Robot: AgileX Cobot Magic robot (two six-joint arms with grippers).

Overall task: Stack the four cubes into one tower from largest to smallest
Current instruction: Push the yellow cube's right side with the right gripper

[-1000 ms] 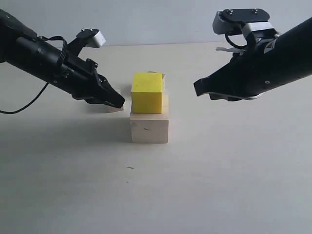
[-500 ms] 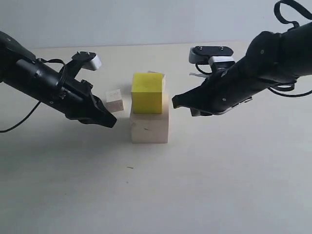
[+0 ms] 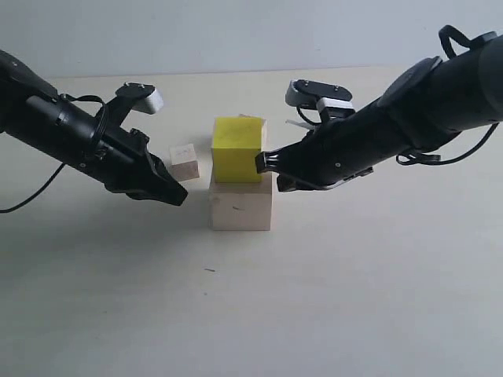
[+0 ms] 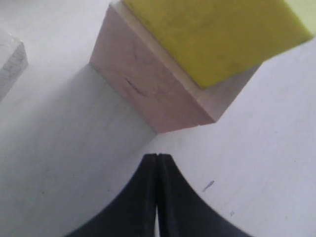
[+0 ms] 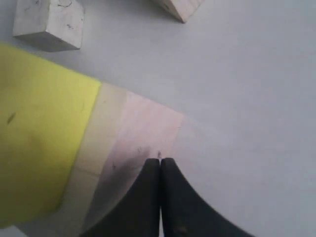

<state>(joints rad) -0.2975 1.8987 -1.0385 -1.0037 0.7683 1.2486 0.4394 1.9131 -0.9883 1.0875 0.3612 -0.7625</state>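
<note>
The yellow cube (image 3: 237, 149) sits on the large pale wood cube (image 3: 241, 206) at the table's middle. One small wood cube (image 3: 185, 161) lies on the table left of this stack. A sliver of another pale cube (image 3: 262, 126) shows behind the yellow one. My left gripper (image 3: 182, 196) is shut and empty, low beside the stack's left side, its tip (image 4: 157, 157) just short of the large cube (image 4: 148, 84). My right gripper (image 3: 262, 163) is shut and empty at the yellow cube's right face. In the right wrist view its tip (image 5: 160, 160) lies over the large cube (image 5: 148, 128), with two small cubes (image 5: 48, 22) (image 5: 180, 7) beyond.
Both black arms slant in from the sides toward the middle. A black cable (image 3: 47, 177) trails from the left arm onto the pale tabletop (image 3: 251, 314). A small dark mark (image 3: 209, 270) lies in front of the stack.
My right arm has swung left and down until its shut tip reaches the yellow cube's right side. My left gripper drew back from the small cube, then held still.
</note>
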